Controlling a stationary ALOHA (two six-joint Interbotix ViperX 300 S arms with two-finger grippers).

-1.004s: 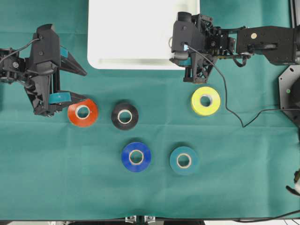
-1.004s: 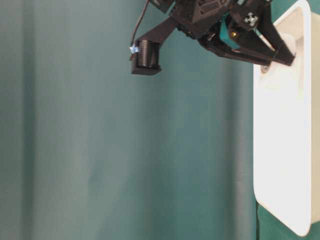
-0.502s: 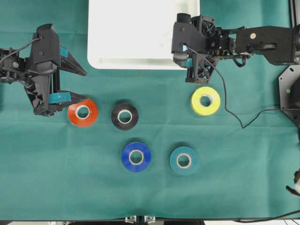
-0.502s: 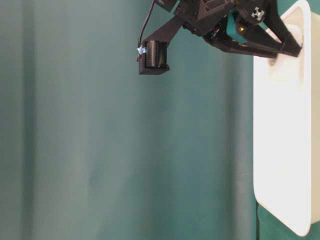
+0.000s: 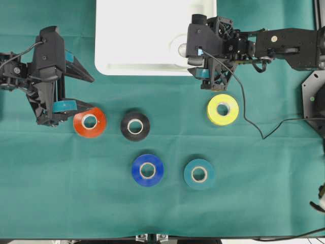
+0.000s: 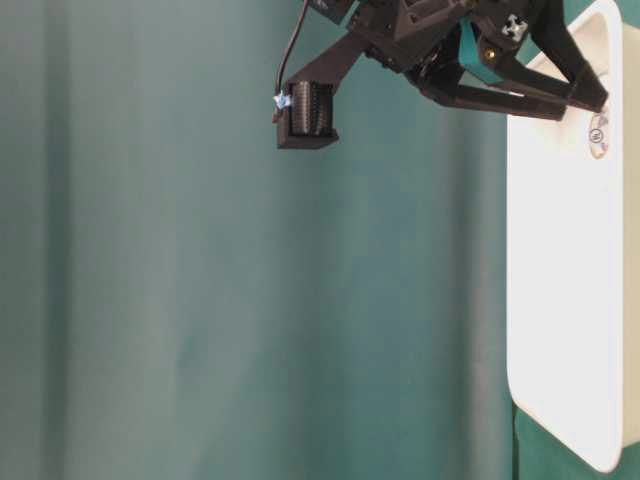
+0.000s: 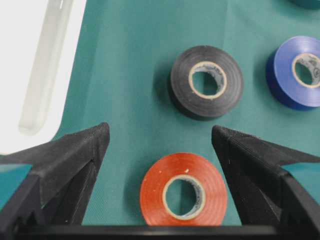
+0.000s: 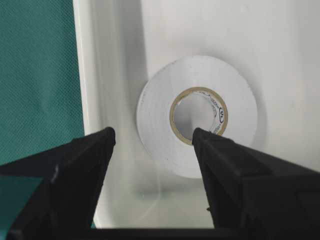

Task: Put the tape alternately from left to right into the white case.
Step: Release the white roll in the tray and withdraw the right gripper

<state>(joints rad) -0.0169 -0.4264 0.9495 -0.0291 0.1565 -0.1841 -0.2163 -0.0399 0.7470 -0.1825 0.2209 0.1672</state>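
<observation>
**Now: white roll lies in the case, right gripper spread over it**

Currently the white case (image 5: 137, 40) sits at the far edge of the green-covered counter (image 5: 61, 193). The white roll (image 8: 196, 115) lies flat inside it, in the right near corner, close to the rim. The right gripper (image 8: 152, 137) hangs over that corner with its fingers apart; in the right wrist view one finger is beside the roll's outer edge and the other overlaps its core, and whether either touches cannot be told.

The left gripper (image 7: 160, 140) is also spread wide, hovering over the counter with the red roll (image 7: 183, 189) below its fingers, not clamped. The black roll (image 5: 135, 126) lies just right of the red one. The yellow roll (image 5: 223, 109) lies just below the right gripper in the overhead view. The blue roll (image 5: 147, 170) and teal roll (image 5: 199, 174) lie nearest the front edge, side by side, apart from each other.
</observation>
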